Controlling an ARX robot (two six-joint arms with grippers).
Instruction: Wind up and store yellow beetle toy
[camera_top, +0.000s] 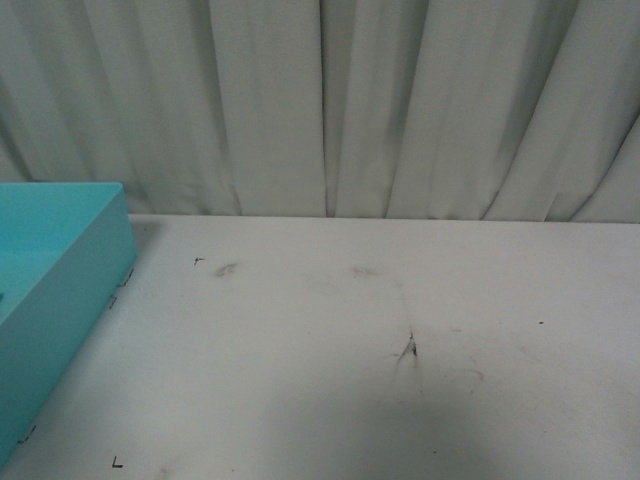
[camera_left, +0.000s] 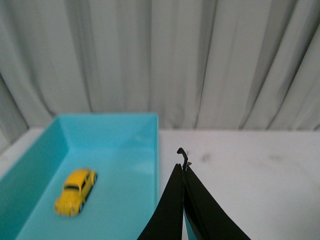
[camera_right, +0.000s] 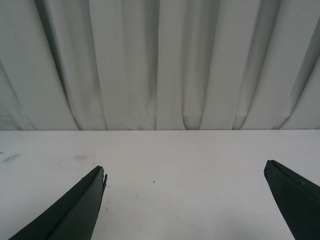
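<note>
The yellow beetle toy (camera_left: 76, 190) sits inside the turquoise bin (camera_left: 114, 125), lower left of the left wrist view. Left gripper (camera_left: 184, 172) fingers are pressed together, empty; right gripper (camera_right: 185, 187) fingers are spread wide. Risk: the left arm clipping the bin wall and jolting the toy.

Beetle toy (camera_left: 76, 191) lay inside bin (camera_left: 115, 125). Bin sat at table's (camera_top: 400, 400) left edge. Curtain (camera_top: 400, 100) hung behind table, along its far side.
</note>
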